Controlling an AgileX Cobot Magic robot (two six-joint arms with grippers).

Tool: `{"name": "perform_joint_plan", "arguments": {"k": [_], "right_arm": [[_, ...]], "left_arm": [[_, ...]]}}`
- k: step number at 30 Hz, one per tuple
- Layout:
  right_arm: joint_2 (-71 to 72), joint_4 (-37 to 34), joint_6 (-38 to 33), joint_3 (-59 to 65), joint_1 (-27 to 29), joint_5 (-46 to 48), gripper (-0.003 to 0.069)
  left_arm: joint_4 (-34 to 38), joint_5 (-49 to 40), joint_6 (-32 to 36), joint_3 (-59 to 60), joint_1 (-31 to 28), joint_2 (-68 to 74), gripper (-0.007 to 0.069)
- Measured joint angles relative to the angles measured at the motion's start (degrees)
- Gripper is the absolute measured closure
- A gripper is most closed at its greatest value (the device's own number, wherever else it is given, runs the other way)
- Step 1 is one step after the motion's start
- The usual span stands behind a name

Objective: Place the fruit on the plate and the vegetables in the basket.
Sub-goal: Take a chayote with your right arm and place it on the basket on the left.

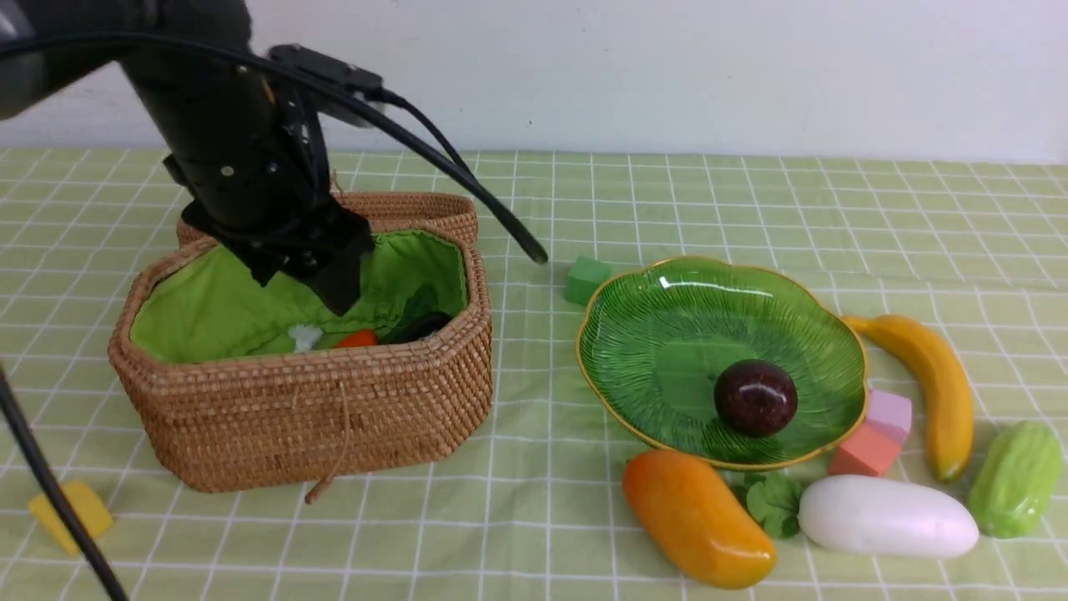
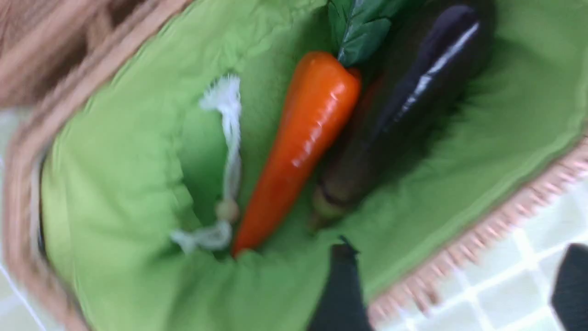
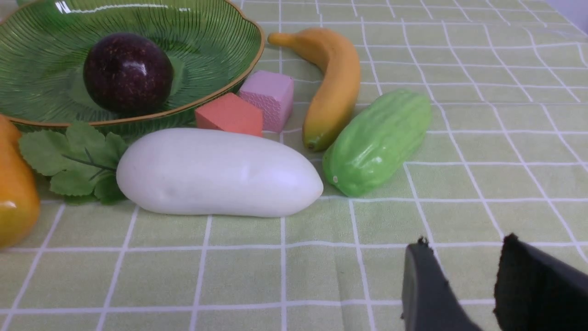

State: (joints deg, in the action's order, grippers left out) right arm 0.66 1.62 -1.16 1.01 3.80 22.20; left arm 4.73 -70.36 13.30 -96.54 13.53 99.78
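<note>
Inside basket [image 2: 115,174]: carrot [image 2: 303,142], eggplant [image 2: 413,92].

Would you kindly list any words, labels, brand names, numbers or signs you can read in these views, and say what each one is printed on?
None: no readable text shows in any view.
The plate, basket, banana, mango, white radish and green gourd bear no lettering.
The pink foam cube shows only an embossed texture, not writing.
The left arm housing shows no legible marking, and the left wrist view is blurred.
</note>
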Motion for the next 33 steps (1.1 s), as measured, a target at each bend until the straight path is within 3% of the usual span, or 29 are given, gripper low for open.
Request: {"name": "perform_joint_plan", "arguments": {"k": [2, 4, 8, 15, 24, 29, 33], "right_arm": [[0.0, 0.0, 0.0, 0.0, 0.0, 0.0, 0.0418], [0.0, 0.0, 0.0, 0.0, 0.0, 0.0, 0.0418], [0.0, 0.0, 0.0, 0.0, 0.0, 0.0, 0.0418], [0.0, 0.0, 0.0, 0.0, 0.0, 0.0, 0.0418], [0.0, 0.0, 0.0, 0.0, 0.0, 0.0, 0.0418], [0.0, 0.0, 0.0, 0.0, 0.0, 0.0, 0.0418], [0.0, 0.2, 0.0, 0.0, 0.0, 0.1, 0.0418]], "left_arm": [[1.5, -0.1, -0.7, 1.4, -1.4, -3.0, 0.0216], [4.1, -0.2, -1.1, 5.0, -4.0, -8.5, 0.0393], [5.3, -0.4, -1.2, 12.5, -7.5, -18.8, 0.0627], [5.6, 1.0, -1.5, 27.2, -10.3, -40.6, 0.0638], [9.7, 18.2, -10.5, 56.9, -10.3, -77.1, 0.0638], [12.5, 24.6, -12.0, 65.2, -10.3, -94.4, 0.0638], [13.2, 24.3, -12.2, 67.8, -10.3, -100.8, 0.0638]]}}
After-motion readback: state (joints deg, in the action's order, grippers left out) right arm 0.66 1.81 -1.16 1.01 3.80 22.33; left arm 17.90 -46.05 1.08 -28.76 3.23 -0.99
